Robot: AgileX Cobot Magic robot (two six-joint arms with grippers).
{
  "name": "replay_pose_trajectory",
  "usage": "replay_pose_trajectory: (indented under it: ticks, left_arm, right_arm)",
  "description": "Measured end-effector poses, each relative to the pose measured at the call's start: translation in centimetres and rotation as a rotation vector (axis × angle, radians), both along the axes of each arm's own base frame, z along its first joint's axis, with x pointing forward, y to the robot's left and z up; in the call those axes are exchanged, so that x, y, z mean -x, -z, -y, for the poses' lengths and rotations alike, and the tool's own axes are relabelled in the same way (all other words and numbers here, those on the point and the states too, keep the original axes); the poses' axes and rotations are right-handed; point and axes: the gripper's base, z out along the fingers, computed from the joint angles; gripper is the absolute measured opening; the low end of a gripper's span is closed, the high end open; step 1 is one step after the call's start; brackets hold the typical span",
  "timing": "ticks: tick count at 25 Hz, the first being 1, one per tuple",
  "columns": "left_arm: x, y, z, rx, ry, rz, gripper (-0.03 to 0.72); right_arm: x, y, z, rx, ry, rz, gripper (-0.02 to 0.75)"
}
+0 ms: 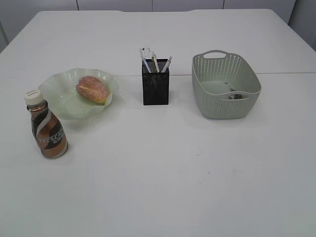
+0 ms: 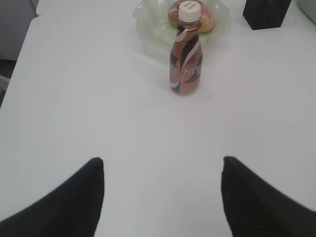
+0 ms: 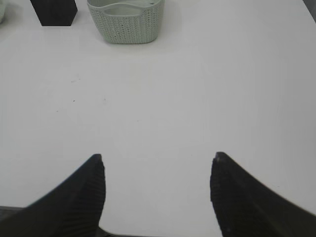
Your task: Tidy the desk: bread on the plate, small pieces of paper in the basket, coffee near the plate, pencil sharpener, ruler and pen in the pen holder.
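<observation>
Bread (image 1: pixel 92 89) sits on the plate (image 1: pixel 57 98) (coffee bottle (image 1: pixel 46 126) beside); both jaws spread, holding nothing.

plate (image 1: pixel 59 86) pale green | pen holder (image 1: pixel 155 89) black (mesh) | basket (image 1: pixel 224 106) grey-green

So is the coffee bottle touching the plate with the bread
Apart. In the exterior view, bare table shows between the coffee bottle's base and the plate's rim; the left wrist view is less clear.

An open end effector (image 3: pixel 157 190) is hovering over a white counter (image 3: pixel 197 98), facing a distant basket (image 3: pixel 126 20) and black pen holder (image 3: pixel 54 12).
</observation>
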Motion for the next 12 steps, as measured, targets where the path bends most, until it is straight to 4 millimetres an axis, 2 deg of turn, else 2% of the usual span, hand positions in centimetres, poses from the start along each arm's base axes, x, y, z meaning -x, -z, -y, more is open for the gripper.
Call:
replay_pose_trajectory:
  ticks: [12]
  left_arm:
    - [0.00, 0.00, 0.01, 0.001, 0.001, 0.000, 0.542]
  right_arm:
    - [0.00, 0.00, 0.00, 0.002, -0.001, 0.000, 0.489]
